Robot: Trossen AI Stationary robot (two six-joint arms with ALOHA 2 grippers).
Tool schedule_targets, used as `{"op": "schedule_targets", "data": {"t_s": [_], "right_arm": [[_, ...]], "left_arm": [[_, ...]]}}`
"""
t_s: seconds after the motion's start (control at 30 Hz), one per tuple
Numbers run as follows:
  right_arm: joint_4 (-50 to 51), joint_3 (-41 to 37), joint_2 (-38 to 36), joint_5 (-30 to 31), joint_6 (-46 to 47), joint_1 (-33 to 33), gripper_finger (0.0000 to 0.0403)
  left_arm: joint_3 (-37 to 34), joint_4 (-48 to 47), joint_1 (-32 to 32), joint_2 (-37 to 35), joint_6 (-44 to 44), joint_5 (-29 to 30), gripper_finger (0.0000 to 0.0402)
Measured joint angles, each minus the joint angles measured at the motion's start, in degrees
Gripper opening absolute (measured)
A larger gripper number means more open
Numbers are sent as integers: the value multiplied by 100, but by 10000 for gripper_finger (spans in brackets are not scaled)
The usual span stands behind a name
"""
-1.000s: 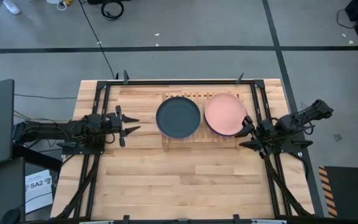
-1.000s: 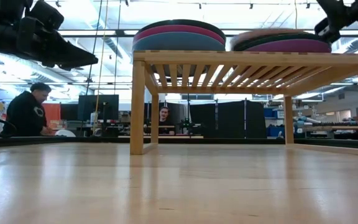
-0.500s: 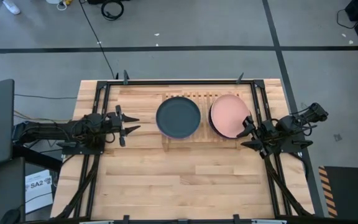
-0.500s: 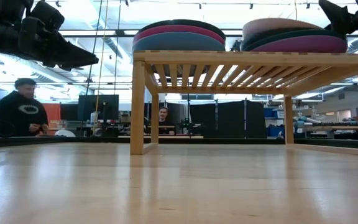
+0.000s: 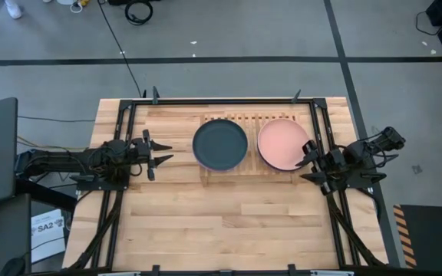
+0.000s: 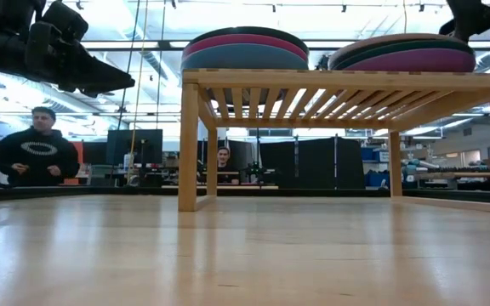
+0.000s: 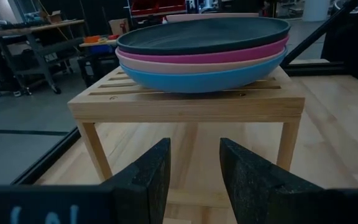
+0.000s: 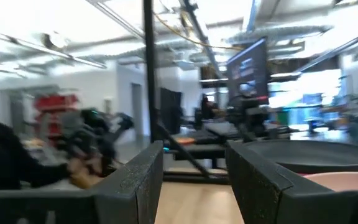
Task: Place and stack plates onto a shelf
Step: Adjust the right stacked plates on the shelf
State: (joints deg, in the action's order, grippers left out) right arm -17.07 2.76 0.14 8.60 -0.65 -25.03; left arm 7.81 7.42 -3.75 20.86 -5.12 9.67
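Observation:
Two stacks of plates rest on the wooden shelf [image 5: 245, 170] [image 6: 347, 81]. The left stack [image 6: 243, 47] is blue below, pale pink, magenta, then a dark plate [image 5: 220, 143] on top. The right stack [image 6: 402, 55] is purple, dark teal, then the salmon plate [image 5: 283, 142] on top. My right gripper [image 5: 311, 159] [image 8: 194, 171] is open with one fingertip over the salmon plate's right rim, touching nothing. My left gripper [image 5: 166, 153] [image 7: 194, 168] is open, left of the shelf and level with it, facing the left stack [image 7: 204, 50].
The shelf stands at the far middle of the wooden tabletop [image 5: 221, 222], with bare wood in front of it and under it. Black frame rails [image 5: 121, 199] run along the table's left and right sides. People [image 6: 37, 157] show in the room beyond the table.
The salmon plate slid toward the table's right across the right stack, stood raised for a moment, and now lies level and centred on the stack. My right gripper drew back a little toward the table's right edge, one fingertip still over the plate's rim.

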Motion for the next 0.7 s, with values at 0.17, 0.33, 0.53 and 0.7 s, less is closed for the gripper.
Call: {"op": "schedule_targets", "data": {"t_s": [0.17, 0.33, 0.53, 0.7], "right_arm": [[175, 0, 37, 525, -673, 126, 179], [388, 0, 61, 691, -958, 371, 179], [385, 0, 61, 689, -1132, 777, 179], [390, 0, 61, 678, -1219, 1058, 179]], "left_arm": [[0, 1, 0, 0, 1, 1, 144], [0, 4, 0, 0, 2, 4, 144], [0, 4, 0, 0, 2, 4, 144], [0, 4, 0, 0, 1, 4, 144]]}}
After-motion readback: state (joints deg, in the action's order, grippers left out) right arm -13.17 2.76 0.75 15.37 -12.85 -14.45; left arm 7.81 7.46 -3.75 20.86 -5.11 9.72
